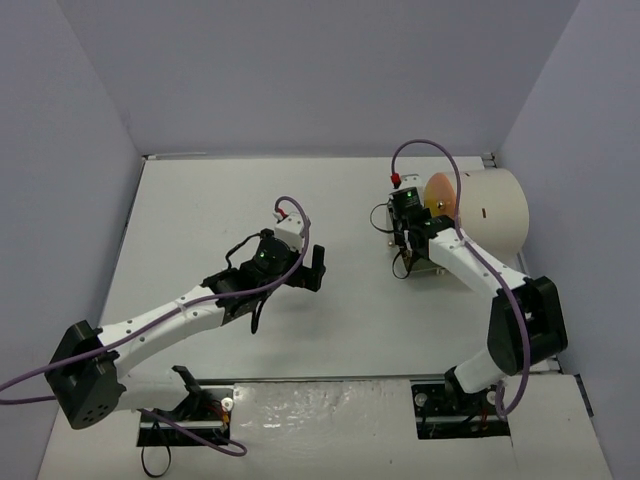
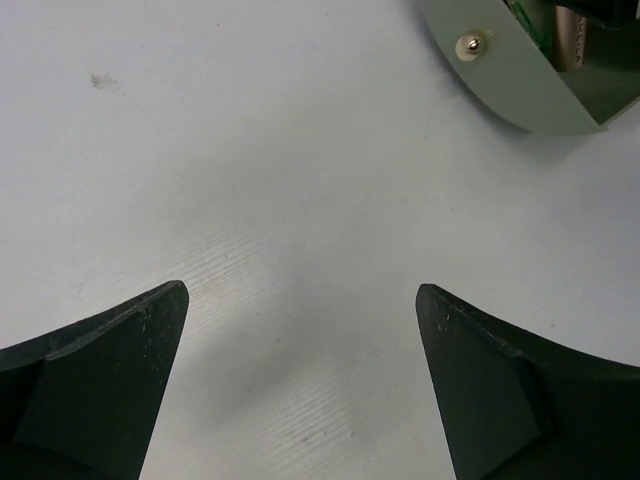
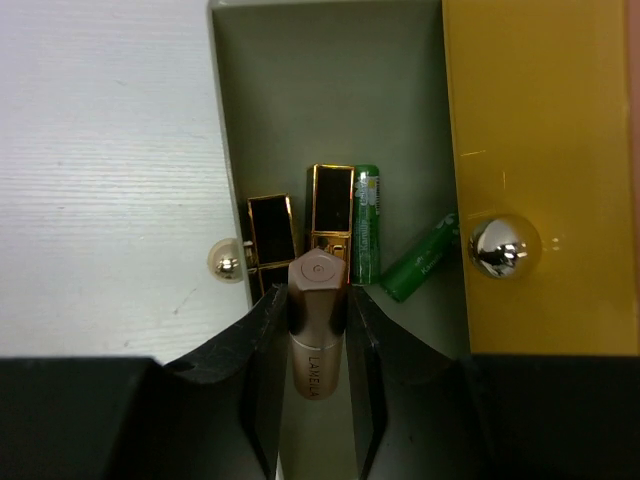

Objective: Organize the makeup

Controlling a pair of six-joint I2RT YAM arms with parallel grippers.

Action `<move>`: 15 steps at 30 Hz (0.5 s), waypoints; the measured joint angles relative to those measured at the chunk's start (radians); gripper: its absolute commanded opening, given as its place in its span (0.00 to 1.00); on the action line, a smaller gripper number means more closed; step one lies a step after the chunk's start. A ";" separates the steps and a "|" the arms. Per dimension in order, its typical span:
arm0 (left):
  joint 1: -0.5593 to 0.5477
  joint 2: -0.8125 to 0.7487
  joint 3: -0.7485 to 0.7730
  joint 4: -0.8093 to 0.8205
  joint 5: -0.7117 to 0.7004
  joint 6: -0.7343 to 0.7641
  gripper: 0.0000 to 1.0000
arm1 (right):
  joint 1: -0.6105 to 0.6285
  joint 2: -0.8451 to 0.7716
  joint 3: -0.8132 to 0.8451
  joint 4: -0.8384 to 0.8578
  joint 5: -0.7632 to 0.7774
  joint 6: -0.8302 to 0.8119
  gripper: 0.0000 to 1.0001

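Trouble is likeliest at the release. The right gripper (image 3: 318, 300) is clamped on a rose tube (image 3: 318, 335), held cap-forward over the near end of an open grey drawer (image 3: 330, 90) of the drum (image 1: 495, 210), which stands by the far right edge of the surface (image 1: 200, 220). Two black-gold lipsticks (image 3: 331, 205) and two green tubes (image 3: 367, 225) already crowd that end, so a drop from here could lay the tube across them or knock one askew. The yellow drawer front (image 3: 540, 150) close on the right could catch a finger. The left gripper (image 2: 300, 300) hangs with jaws wide apart over bare surface, holding nothing. The tube's lower half shows between the fingers. The drawer's depth is hard to judge, and a peach shape (image 1: 440, 192) at the drum is too small to name.
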 measured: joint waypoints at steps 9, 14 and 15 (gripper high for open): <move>0.016 -0.032 -0.019 -0.041 -0.004 0.000 0.97 | -0.013 0.109 0.032 0.002 0.029 -0.010 0.34; 0.016 -0.032 -0.019 -0.047 -0.003 0.000 0.97 | -0.021 0.120 0.045 0.005 0.026 -0.012 0.44; 0.016 -0.032 -0.019 -0.047 -0.003 0.000 0.97 | -0.021 0.120 0.049 0.005 0.024 -0.011 0.47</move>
